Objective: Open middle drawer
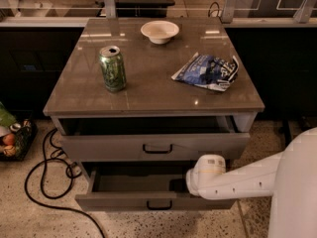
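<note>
White arm [237, 182] enters from the right, low, running almost level toward the left – its rounded wrist joint sits over the right end of the middle drawer [114, 201]. Gripper [180, 185] hidden behind that joint, down inside the drawer's tray near the front panel; whether it is open or closed, cannot tell. Middle drawer is the lower of the two seen, pulled well out, black loop handle [159, 206] on its front, clear of the arm. Drawer above [109, 147] out a little, not as far. On the cabinet top [148, 95]: green can [113, 68] upright at left, white bowl [159, 31] at the back, crumpled blue bag [207, 72] at right – all well apart.
</note>
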Controlling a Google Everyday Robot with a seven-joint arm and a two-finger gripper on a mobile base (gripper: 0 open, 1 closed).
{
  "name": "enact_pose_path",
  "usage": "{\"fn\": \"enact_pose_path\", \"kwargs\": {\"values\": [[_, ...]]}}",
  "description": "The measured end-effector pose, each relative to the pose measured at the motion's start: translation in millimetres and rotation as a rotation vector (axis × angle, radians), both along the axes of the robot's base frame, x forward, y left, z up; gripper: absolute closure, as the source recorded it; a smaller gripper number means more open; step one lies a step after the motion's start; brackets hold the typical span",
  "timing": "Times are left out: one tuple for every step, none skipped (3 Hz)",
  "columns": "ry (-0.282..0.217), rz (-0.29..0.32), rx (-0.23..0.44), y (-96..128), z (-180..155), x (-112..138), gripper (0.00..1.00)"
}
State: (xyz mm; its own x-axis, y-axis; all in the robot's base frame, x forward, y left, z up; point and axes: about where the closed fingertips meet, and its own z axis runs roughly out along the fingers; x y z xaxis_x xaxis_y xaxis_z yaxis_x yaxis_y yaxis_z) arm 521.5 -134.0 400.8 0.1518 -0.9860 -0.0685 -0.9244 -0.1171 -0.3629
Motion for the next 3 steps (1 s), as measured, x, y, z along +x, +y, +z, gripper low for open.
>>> {"fn": "enact_pose_path", "kwargs": {"values": [[0.060, -0.045, -0.060, -9.6, -2.3, -21.9, 1.00], [0.096, -0.077, -0.098, -15.5, 0.2, -47.5, 1.00], [0.127, -0.110, -0.136, -23.4, 4.7, -76.6, 1.00]]}}
